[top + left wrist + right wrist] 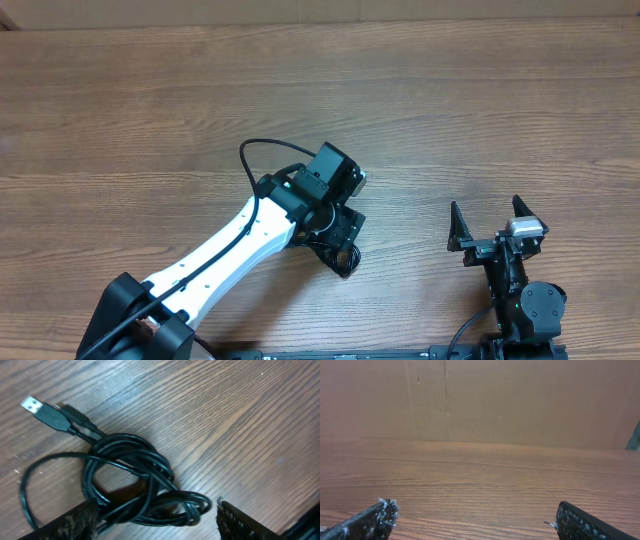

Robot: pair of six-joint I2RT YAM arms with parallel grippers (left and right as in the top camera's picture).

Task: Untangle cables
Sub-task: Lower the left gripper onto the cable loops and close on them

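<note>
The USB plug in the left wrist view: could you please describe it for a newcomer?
On the wooden table lies a tangled black cable bundle. Two ends stick out at its upper left; the USB plug is the leftmost one, silver-tipped, unlike the all-dark plug beside it.

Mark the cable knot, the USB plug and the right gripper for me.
cable knot [155, 462]: left wrist view, on the crossing strands.
USB plug [52, 417]: left wrist view, on its black housing.
right gripper [485, 212]: overhead view, midway between its fingertips.

The cables [150, 460] lie on the table [450, 100] beneath my left gripper [155, 519]; my right gripper [485, 205] sits well right of them.
</note>
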